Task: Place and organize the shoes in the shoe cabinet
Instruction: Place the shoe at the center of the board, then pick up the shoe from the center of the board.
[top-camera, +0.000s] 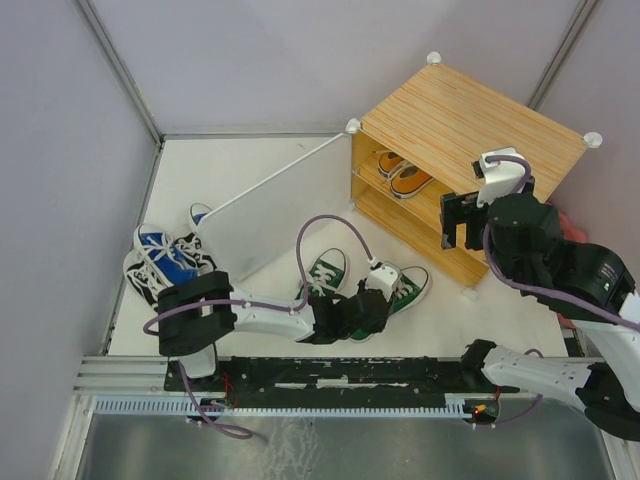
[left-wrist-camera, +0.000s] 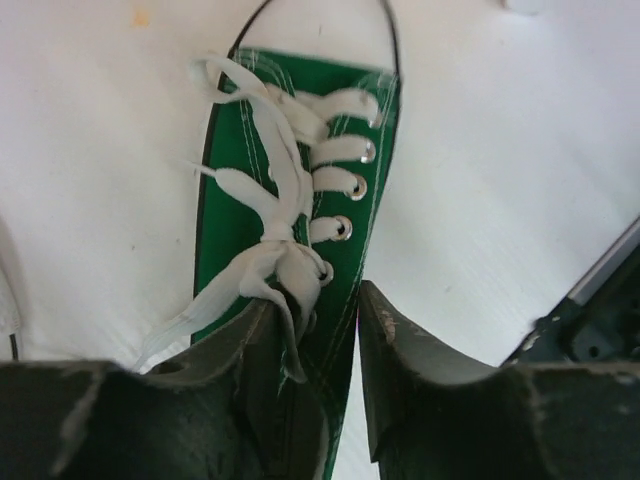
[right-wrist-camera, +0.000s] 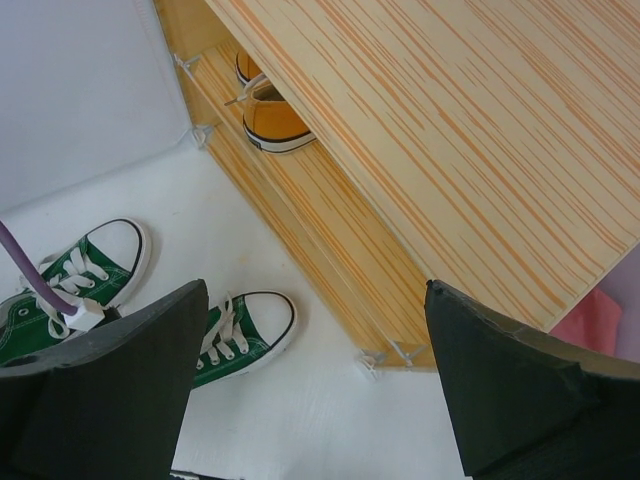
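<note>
The shoe cabinet (top-camera: 470, 120) stands with its door panel (top-camera: 270, 210) swung wide, an orange pair (top-camera: 405, 175) lying side by side on its upper shelf. Just in front of the cabinet, the green shoes (top-camera: 405, 290) lie on the white floor, where the left gripper (left-wrist-camera: 315, 300) straddles one shoe's collar, jaws loosely parted around the canvas. The right gripper (right-wrist-camera: 315, 290) hovers above the cabinet's front edge, spread wide and holding nothing. Blue and black shoes (top-camera: 165, 258) sit heaped just beyond the door
</note>
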